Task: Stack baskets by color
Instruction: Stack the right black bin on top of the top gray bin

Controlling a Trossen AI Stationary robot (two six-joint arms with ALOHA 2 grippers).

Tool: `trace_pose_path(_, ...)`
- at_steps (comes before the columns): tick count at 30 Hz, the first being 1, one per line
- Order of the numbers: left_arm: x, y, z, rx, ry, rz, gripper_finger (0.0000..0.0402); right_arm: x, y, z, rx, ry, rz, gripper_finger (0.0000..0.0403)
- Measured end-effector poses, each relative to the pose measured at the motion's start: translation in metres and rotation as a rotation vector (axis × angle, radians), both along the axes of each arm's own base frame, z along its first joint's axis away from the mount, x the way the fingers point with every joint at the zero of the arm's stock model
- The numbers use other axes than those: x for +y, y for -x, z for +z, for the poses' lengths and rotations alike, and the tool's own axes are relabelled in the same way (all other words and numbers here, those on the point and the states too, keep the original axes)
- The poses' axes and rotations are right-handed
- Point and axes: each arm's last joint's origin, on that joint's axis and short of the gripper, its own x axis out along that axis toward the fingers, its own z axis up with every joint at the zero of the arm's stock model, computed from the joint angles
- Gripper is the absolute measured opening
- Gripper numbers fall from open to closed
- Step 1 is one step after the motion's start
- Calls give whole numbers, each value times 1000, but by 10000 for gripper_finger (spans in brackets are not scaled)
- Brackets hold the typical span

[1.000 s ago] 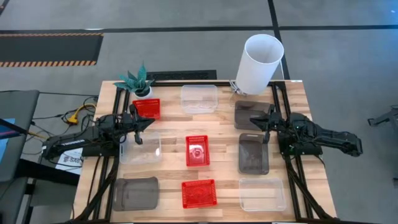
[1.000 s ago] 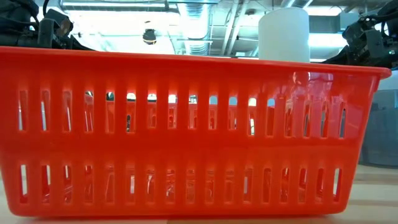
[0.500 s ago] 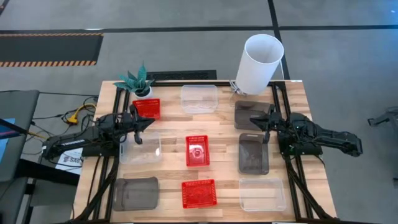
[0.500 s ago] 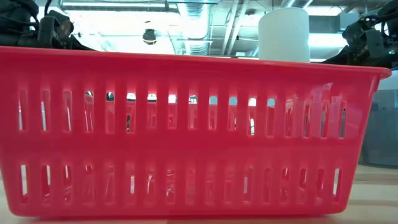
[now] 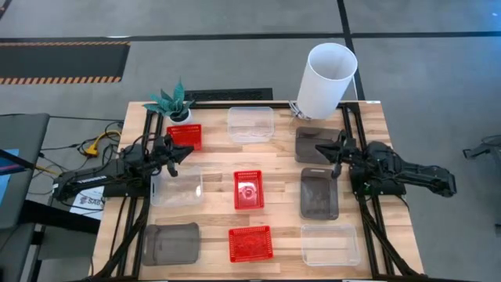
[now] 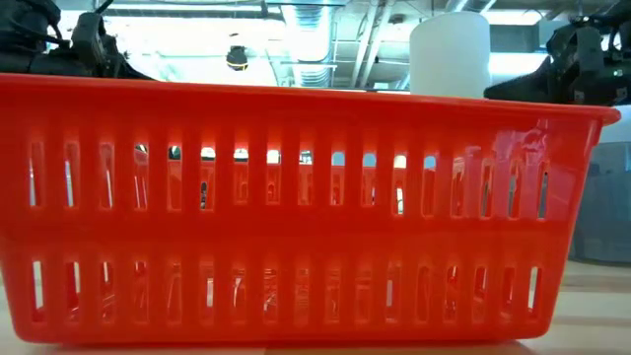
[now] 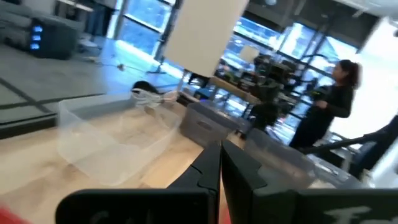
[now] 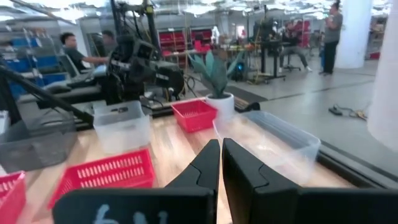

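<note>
Both claws closed and empty; nine baskets lie single and unstacked on the surface (image 5: 368, 117).

Left claw (image 5: 177, 152) hangs between a red basket (image 5: 185, 136) and a clear basket (image 5: 177, 188); right claw (image 5: 324, 149) hangs over a grey basket (image 5: 313, 145), probably staged for first picks.

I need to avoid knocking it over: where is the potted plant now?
In the high view the potted plant stands at the table's far left corner, just behind a red basket.

Robotics lab: concrete floor (image 5: 235, 70), workbenches, red parts shelving (image 8: 177, 40), people (image 8: 74, 53) at stations.
</note>
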Motion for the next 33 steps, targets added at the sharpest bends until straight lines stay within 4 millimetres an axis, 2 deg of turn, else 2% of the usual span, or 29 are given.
trace_pose_path(3,-2,0,5,-22,-42,-66,0,2,1,5,-12,9,25,46)
trace_pose_path(7,-3,1,21,-23,-113,-92,0,4,3,27,-2,2,38,66)
trace_pose_path(9,-3,0,30,-13,-175,-80,0,4,4,39,46,-28,28,81)
trace_pose_path(14,1,-7,37,90,-349,14,7,1,-4,59,237,-203,-86,132)
trace_pose_path(17,4,-13,40,113,-450,56,32,-2,-13,73,366,-366,-162,167)
trace_pose_path(23,6,-21,49,78,-577,91,124,1,-26,105,658,-696,-256,203)
trace_pose_path(27,7,-24,49,80,-576,91,184,4,-36,105,830,-890,-421,199)
trace_pose_path(33,7,-25,48,83,-573,89,238,16,-50,81,1125,-989,-585,182)
